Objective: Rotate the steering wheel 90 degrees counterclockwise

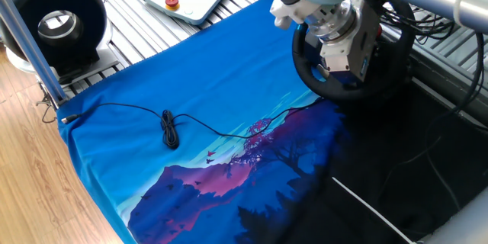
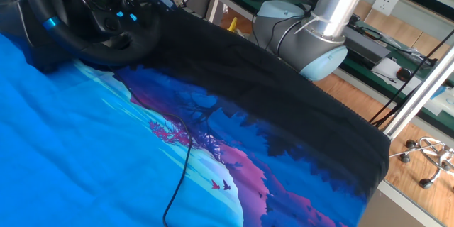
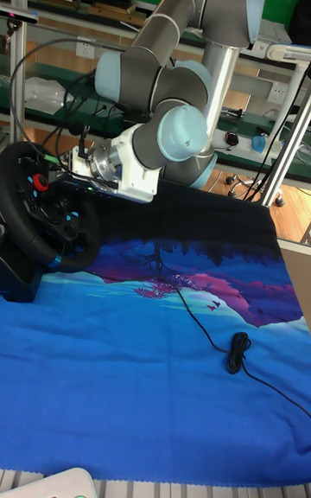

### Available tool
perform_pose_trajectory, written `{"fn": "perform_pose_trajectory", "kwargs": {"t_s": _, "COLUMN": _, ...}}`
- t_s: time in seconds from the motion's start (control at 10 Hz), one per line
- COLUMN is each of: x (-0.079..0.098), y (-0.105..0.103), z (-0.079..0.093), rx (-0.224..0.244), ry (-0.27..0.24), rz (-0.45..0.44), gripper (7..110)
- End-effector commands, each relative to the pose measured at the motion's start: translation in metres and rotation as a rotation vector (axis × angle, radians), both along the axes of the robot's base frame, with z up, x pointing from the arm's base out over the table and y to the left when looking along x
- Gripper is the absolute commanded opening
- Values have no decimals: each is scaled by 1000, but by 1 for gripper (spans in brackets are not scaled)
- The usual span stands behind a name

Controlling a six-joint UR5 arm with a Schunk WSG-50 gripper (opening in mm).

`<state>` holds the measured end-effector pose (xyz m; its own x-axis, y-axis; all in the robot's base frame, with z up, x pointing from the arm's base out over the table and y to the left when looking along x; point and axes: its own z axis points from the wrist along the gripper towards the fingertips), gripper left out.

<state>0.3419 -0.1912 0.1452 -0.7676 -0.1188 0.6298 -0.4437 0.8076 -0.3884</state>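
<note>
The table is covered by a blue picture cloth (image 1: pixel 191 91); green benches are seen behind. One steering wheel (image 3: pixel 34 217) is set at the cloth's 9 o'clock edge in the tall fixed view. One black cable (image 1: pixel 169 128) lies on the cloth. The bent arm's gripper (image 3: pixel 69 176) is reached against the wheel's hub; its grip cannot be told.

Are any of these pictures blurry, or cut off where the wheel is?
The other fixed view is soft, and crops the wheel at its top-left corner. One fixed view is sharper, but the arm hides the hub. The tall fixed view shows the wheel best.
</note>
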Motion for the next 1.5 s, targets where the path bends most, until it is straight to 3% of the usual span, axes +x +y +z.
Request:
{"fn": "perform_pose_trajectory", "kwargs": {"t_s": 0.0, "x": -5, "y": -3, "z": 5, "rx": -20, "ry": 10, "rz": -18, "gripper": 7}}
{"fn": "perform_pose_trajectory", "kwargs": {"t_s": 0.6, "x": -3, "y": -2, "z": 19, "rx": -86, "ry": 22, "rz": -30, "gripper": 7}}
{"fn": "perform_pose_trajectory", "kwargs": {"t_s": 1.0, "x": 6, "y": 2, "z": 5, "rx": -107, "ry": 12, "rz": -44, "gripper": 7}}
{"fn": "perform_pose_trajectory", "kwargs": {"t_s": 1.2, "x": 6, "y": 0, "z": -4, "rx": -106, "ry": -22, "rz": -40, "gripper": 7}}
{"fn": "perform_pose_trajectory", "kwargs": {"t_s": 1.4, "x": 3, "y": -12, "z": 4, "rx": -142, "ry": -29, "rz": -11, "gripper": 7}}
